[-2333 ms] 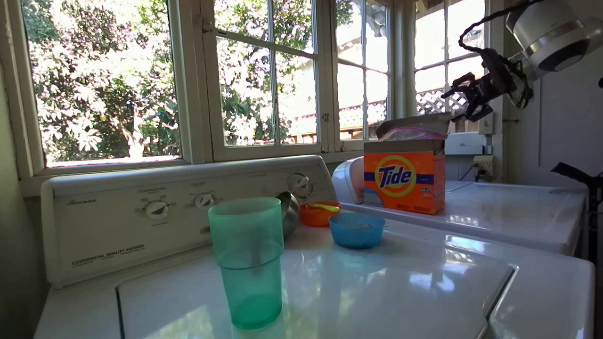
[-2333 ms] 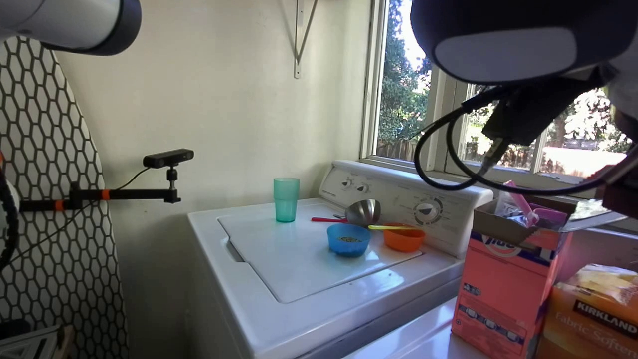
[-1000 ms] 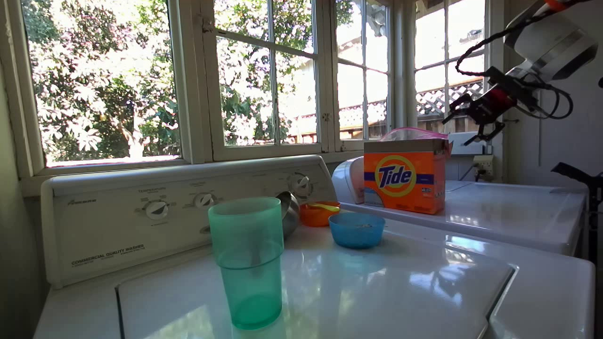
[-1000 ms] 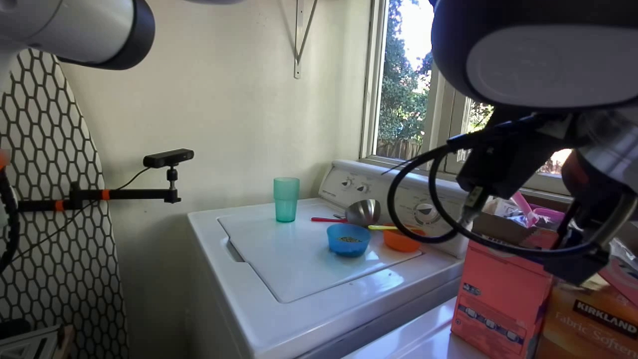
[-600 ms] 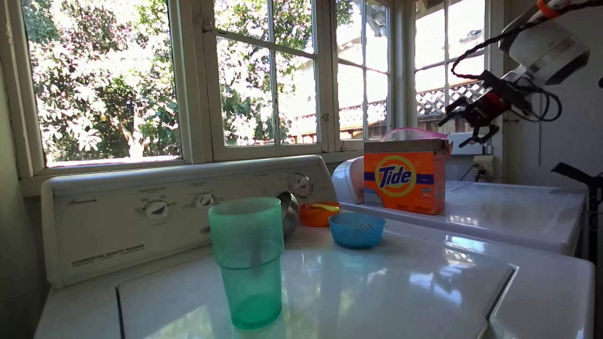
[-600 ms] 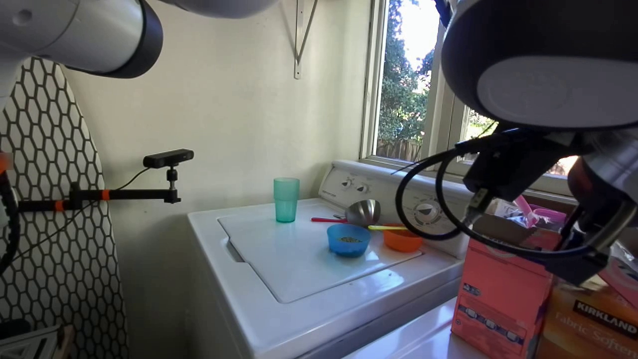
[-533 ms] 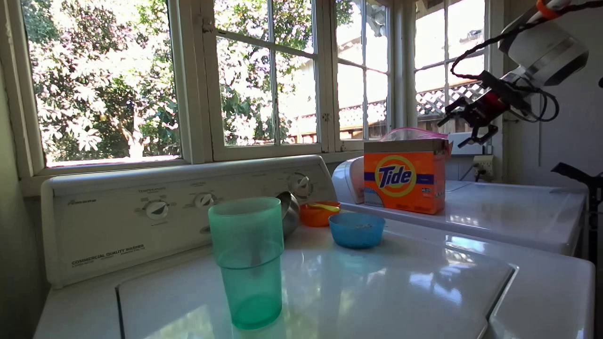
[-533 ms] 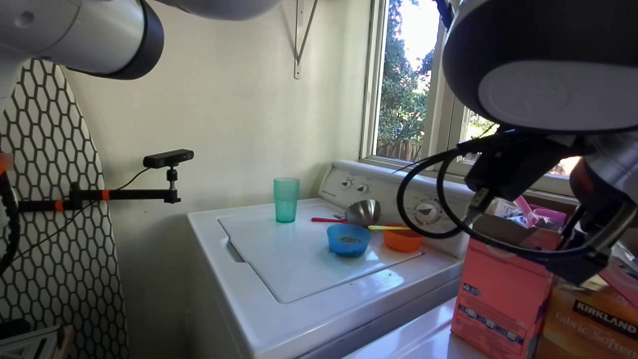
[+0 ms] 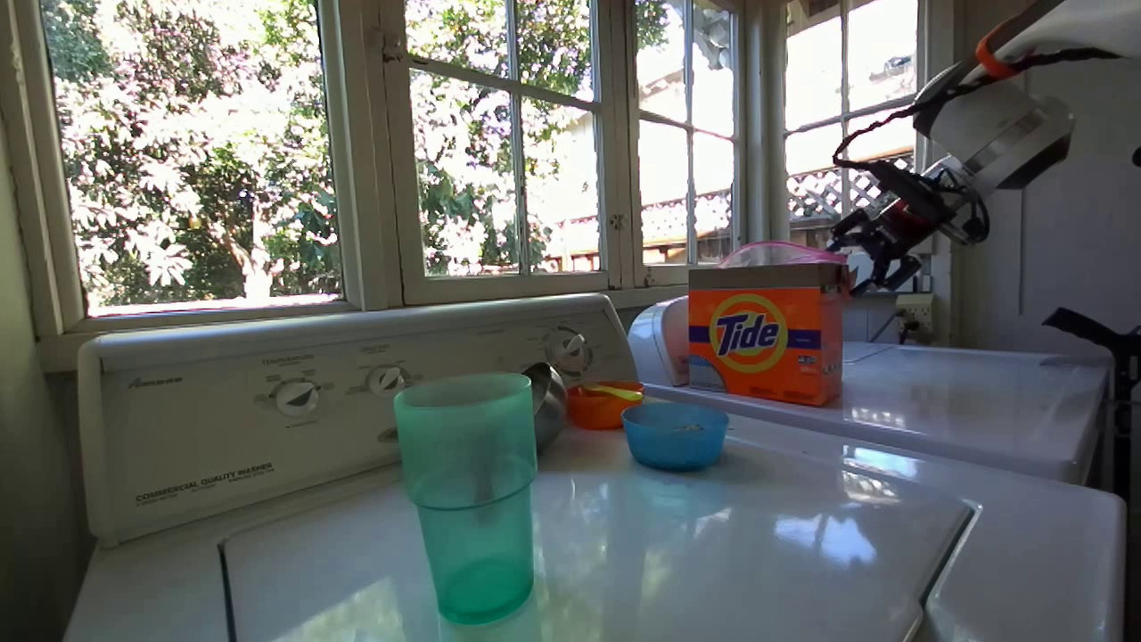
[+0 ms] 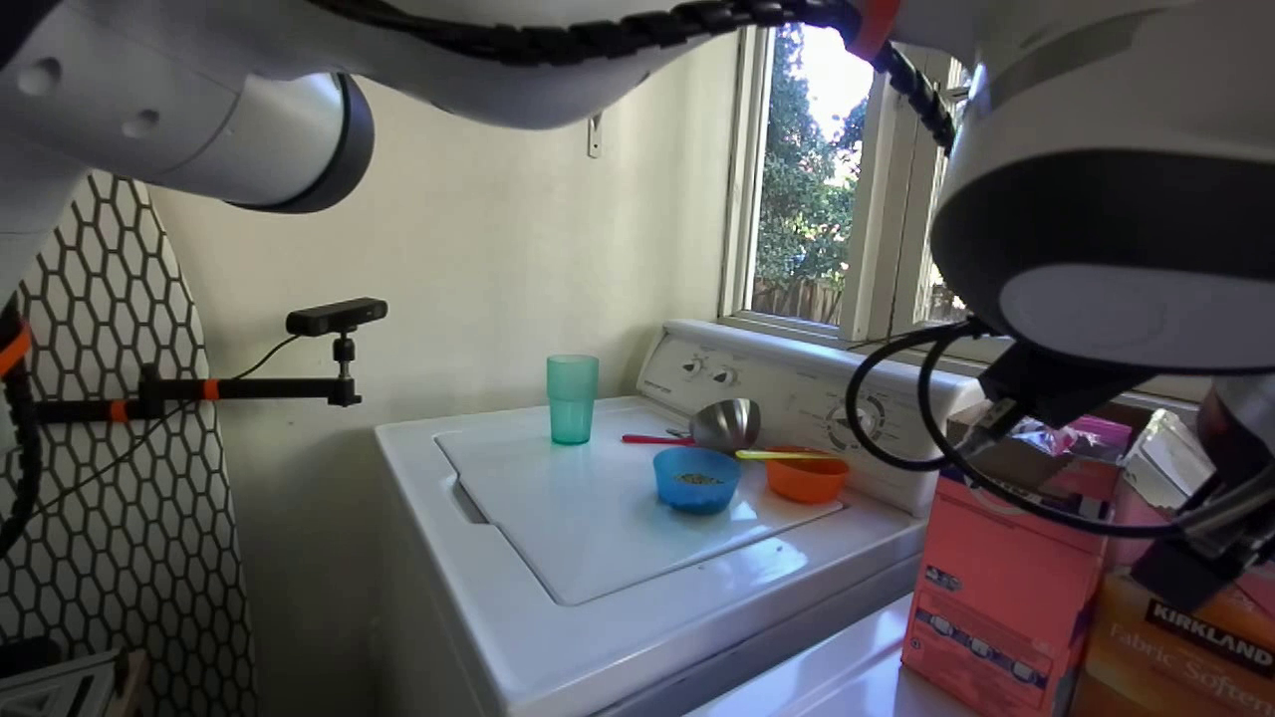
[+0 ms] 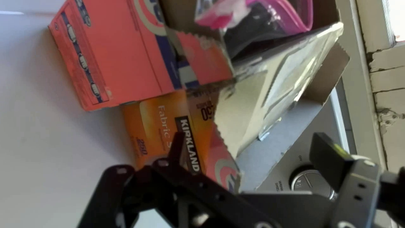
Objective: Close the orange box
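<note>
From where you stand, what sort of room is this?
Most likely a laundry room: a boxy white washer, an open, rectangular orange cardboard Tide carton and an orange-brown Kirkland fabric softener box are in view.

In an exterior view, white-framed windows are glaring brightly along the far side, with trees filling them at left and a lattice fence showing at right. Bright reflections are gleaming on the glossy white counter. In an exterior view, a cream wall is rising behind it, and a hexagon-patterned panel is standing at left.
</note>
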### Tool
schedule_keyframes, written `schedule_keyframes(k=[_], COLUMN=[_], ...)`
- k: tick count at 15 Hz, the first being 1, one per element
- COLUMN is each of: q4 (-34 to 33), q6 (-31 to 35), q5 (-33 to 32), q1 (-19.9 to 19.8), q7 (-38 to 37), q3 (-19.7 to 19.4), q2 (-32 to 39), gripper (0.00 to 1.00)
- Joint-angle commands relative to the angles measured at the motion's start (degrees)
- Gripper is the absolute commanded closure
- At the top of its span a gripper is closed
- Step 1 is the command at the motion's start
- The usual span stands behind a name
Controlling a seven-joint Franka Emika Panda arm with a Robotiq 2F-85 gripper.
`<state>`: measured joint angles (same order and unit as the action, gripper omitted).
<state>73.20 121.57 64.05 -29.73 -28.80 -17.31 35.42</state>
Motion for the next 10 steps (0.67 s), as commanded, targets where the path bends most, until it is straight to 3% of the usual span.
schedule_keyframes(k=[1, 6, 10], q4=[-5.02, -7.77, -6.52], q6=[5.06, 11.34, 10.87], q5=[0.76, 3.52, 8.03], q1=[-0.34, -1.71, -3.37], q7=[-5.69, -6.67, -1.21], q3=[1.23, 3.69, 5.59], q2=[4.08, 5.41, 3.24], gripper=[0.00, 0.00, 0.00])
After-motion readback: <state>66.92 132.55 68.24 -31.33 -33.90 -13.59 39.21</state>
